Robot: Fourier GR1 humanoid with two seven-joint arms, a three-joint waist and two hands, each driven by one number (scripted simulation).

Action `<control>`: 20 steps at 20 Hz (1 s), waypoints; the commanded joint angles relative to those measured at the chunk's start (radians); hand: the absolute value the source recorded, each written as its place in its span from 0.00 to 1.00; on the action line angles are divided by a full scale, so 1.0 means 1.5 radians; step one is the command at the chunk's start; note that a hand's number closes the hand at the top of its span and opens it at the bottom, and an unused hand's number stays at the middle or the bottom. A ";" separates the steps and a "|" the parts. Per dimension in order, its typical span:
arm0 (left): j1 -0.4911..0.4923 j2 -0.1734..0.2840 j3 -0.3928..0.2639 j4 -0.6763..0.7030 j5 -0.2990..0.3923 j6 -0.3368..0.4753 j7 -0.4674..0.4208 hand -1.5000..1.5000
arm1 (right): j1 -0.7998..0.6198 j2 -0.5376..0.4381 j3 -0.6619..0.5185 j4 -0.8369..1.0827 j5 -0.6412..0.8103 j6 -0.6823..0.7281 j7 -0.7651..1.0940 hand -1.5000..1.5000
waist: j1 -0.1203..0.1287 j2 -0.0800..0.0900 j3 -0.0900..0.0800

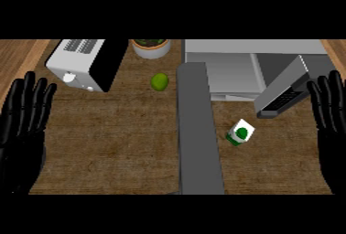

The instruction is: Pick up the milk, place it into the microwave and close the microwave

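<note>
Below the microwave [233,68], whose door [287,89] hangs open, the milk [240,133] stands on the desk [115,137], apart from both hands. Left of the microwave lie a lime [159,82], a potted plant [151,47] and a toaster [84,64]. Left robot hand [24,123] and right robot hand [331,119] rest wide open, fingers up, holding nothing.

Milk carton [240,133] showing white with green patches. Lime [159,82] looking yellow-green. Toaster [82,64] showing white with a black side. Microwave [253,68] showing pale grey. Desk [115,146] showing mottled brown. Both hands, left [24,132] and right [331,123], showing black.
</note>
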 commanded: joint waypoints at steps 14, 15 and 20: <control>0.055 -0.018 0.039 0.016 0.097 -0.037 0.012 0.00 | -0.136 0.076 0.076 0.192 0.105 -0.278 0.045 0.00 | 0.005 -0.011 0.012; 0.038 -0.017 0.041 0.059 0.087 -0.043 -0.009 0.00 | -0.130 0.076 0.112 0.183 0.119 -0.310 0.063 0.00 | 0.003 -0.011 0.012; 0.055 -0.021 0.030 0.017 0.083 -0.043 0.013 0.00 | -0.128 0.067 0.045 0.212 0.114 -0.258 0.067 0.00 | 0.002 -0.011 0.012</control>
